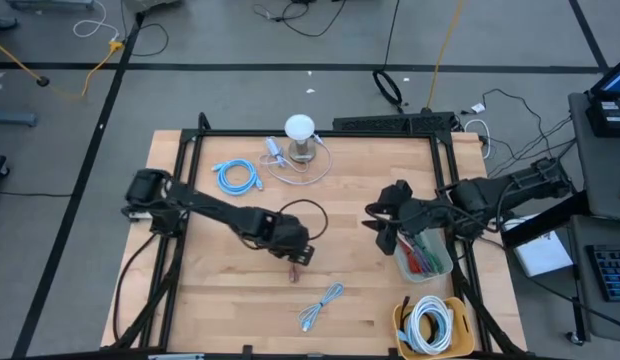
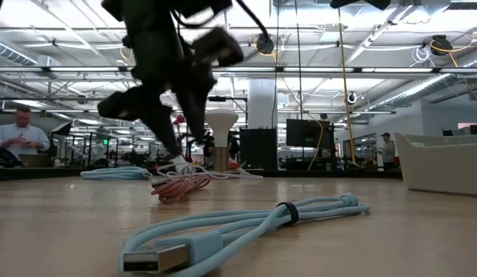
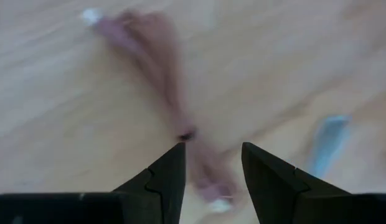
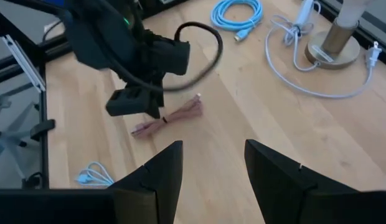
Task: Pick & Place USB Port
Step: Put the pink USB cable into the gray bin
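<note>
A pink USB cable [image 4: 171,117], bundled and tied at its middle, lies flat on the wooden table near its centre [image 1: 295,268]. My left gripper [image 1: 298,255] hangs open just above it, pointing steeply down. In the left wrist view the blurred cable [image 3: 159,68] runs on between the two fingers of my left gripper [image 3: 211,149], and I see no touch. In the low view my left gripper [image 2: 173,142] stands over the cable [image 2: 181,186]. My right gripper [image 1: 382,232] waits open and raised at the right, its fingers [image 4: 213,146] holding nothing.
A light blue USB cable [image 1: 320,305] lies nearer the front edge. At the back are a coiled blue cable [image 1: 237,177] and a white lamp [image 1: 300,130] with its cord. A clear bin of coloured cables and a yellow tray with white cable [image 1: 430,325] stand at the right.
</note>
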You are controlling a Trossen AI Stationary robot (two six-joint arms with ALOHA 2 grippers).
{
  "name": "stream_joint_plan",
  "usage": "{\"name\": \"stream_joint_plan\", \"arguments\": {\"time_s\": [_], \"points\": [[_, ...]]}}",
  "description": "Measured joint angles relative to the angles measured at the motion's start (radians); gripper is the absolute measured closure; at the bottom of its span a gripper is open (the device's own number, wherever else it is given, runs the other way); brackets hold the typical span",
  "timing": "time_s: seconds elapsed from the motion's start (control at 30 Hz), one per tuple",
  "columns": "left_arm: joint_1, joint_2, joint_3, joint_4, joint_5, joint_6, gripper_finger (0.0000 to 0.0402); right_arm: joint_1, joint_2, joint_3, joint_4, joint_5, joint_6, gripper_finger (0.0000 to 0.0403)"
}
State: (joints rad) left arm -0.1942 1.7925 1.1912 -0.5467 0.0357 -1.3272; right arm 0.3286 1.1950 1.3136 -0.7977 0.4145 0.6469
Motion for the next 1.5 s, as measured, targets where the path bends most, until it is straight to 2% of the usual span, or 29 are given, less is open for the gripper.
{"name": "stream_joint_plan", "arguments": {"time_s": [0.1, 0.27, 1.0, 1.4, 1.5], "points": [[0.014, 0.049, 0.048, -0.102, 0.045, 0.038, 0.0243, 0.000, 0.000, 0.000, 0.001, -0.002, 0.020, 0.0237], [0.016, 0.052, 0.051, -0.159, 0.032, 0.058, 0.0242, 0.019, 0.000, 0.000, -0.001, 0.001, 0.022, 0.0237], [0.048, 0.053, 0.052, -0.092, 0.014, 0.050, 0.0242, 0.080, 0.000, 0.000, 0.001, 0.029, 0.045, 0.0238], [0.034, 0.182, 0.056, -0.001, 0.075, 0.024, 0.0243, 0.089, 0.000, 0.000, 0.008, 0.030, 0.045, 0.0238], [0.028, 0.188, 0.056, -0.010, 0.058, 0.010, 0.0260, 0.093, 0.000, 0.000, 0.011, 0.029, 0.044, 0.0238]]}}
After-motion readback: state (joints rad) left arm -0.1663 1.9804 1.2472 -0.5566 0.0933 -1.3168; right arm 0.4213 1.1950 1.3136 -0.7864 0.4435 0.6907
